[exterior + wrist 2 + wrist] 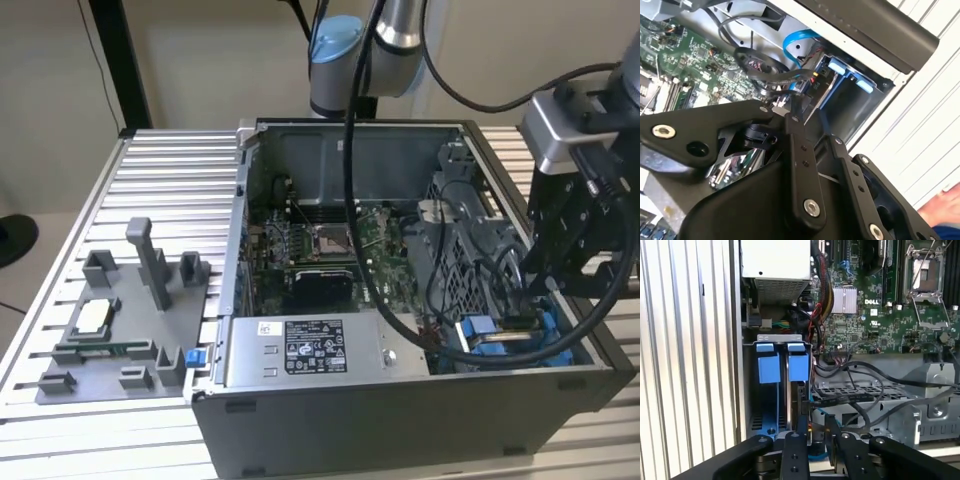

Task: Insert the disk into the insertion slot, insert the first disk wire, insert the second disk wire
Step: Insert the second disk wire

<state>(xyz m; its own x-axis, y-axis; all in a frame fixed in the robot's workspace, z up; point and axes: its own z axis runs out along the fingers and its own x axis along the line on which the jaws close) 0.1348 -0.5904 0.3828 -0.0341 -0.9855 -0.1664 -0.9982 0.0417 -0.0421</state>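
The gripper is matt black metal with bright screws. The insertion slot has smooth blue plastic rails. The computer case is dull grey metal; the table is ribbed aluminium.

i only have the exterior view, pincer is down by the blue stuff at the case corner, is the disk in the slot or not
Observer: It looks seated. In the first wrist view the disk stands on edge in the insertion slot, its two blue tabs side by side.
Operator: where's the pincer relative to it
Observer: The pincer sits just beside the disk's edge.
Operator: any wires close
Observer: A black wire runs across the perforated cage toward the pincer.
Operator: other cables?
Observer: In the second wrist view a blue cable loops beside the slot.
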